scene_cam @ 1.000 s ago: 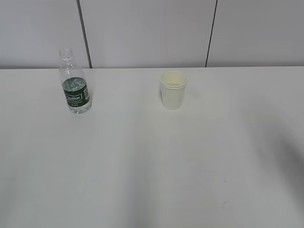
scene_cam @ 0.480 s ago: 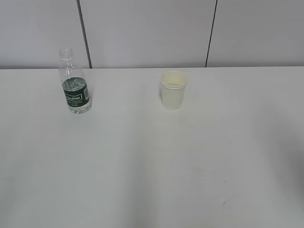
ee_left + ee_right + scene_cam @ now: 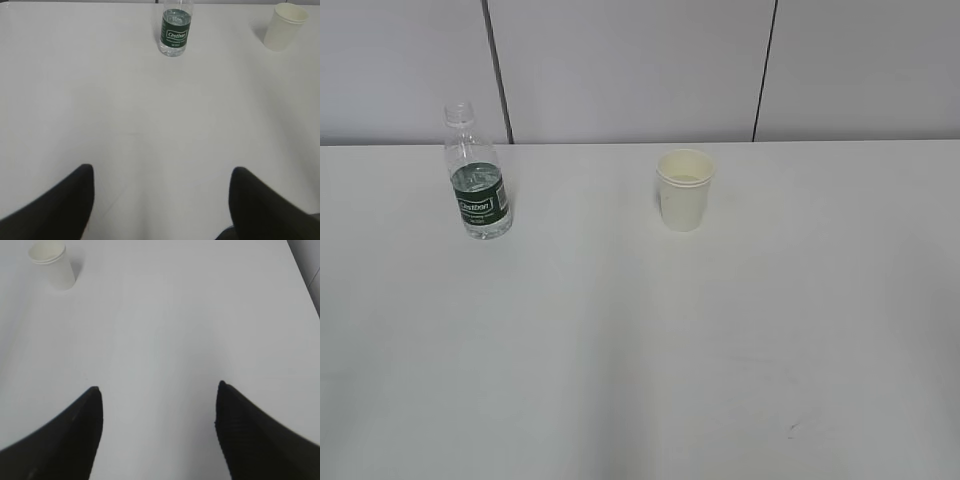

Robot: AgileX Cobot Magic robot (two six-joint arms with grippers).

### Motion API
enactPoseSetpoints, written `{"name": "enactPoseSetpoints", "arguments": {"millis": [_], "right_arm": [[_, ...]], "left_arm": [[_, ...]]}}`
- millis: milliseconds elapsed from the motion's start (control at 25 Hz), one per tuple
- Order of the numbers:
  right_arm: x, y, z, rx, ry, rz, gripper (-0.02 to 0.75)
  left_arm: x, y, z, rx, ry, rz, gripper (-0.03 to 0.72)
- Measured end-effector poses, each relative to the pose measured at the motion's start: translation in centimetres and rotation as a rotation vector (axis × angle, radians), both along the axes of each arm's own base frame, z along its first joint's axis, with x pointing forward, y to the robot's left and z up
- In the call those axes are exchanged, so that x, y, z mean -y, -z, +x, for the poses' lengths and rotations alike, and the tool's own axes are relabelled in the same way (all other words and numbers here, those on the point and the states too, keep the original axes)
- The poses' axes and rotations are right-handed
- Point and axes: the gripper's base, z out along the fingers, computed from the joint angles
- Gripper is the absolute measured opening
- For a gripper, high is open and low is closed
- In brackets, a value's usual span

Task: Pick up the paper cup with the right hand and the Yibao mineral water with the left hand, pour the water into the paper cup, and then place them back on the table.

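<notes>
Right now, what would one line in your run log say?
bottle upright, uncapped, on table | paper cup upright, apart | left gripper open, empty | right gripper open, empty

A pale grey panelled wall [image 3: 630, 70] stands directly behind the far edge of the white tabletop [image 3: 640, 330]. Two thin dark vertical seams [image 3: 496, 70] split the wall into three panels. Soft, even light falls on the tabletop, and a small dark scuff mark [image 3: 791, 430] sits near its front right.
</notes>
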Motion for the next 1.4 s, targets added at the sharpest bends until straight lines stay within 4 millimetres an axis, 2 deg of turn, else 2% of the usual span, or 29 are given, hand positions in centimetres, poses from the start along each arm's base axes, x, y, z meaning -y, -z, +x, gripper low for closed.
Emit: {"name": "enactPoseSetpoints", "arguments": {"millis": [160, 360, 480, 720, 1000, 1400], "right_arm": [[0.3, 0.5, -2.8, 0.004, -0.025, -0.037, 0.551], [0.2, 1.0, -6.1, 0.133, -0.061, -0.001, 0.551], [0.0, 1.3, -7.4, 0.192, -0.092, 0.013, 0.551], [-0.2, 3.2, -6.6, 0.103, -0.108, 0.016, 0.551], [-0.6, 6.2, -4.5, 0.046, -0.14, -0.004, 0.551], [-0.7, 6.3, -4.3, 0.057, -0.147, -0.001, 0.551]], "left_arm": [[0.0, 0.0, 0.0, 0.0, 0.0, 0.0, 0.511], [0.0, 0.0, 0.0, 0.0, 0.0, 0.0, 0.511], [0.0, 0.0, 0.0, 0.0, 0.0, 0.0, 0.511], [0.0, 0.0, 0.0, 0.001, 0.001, -0.001, 0.511], [0.0, 0.0, 0.0, 0.002, 0.001, -0.001, 0.511], [0.0, 0.0, 0.0, 0.003, 0.001, -0.001, 0.511]]}}
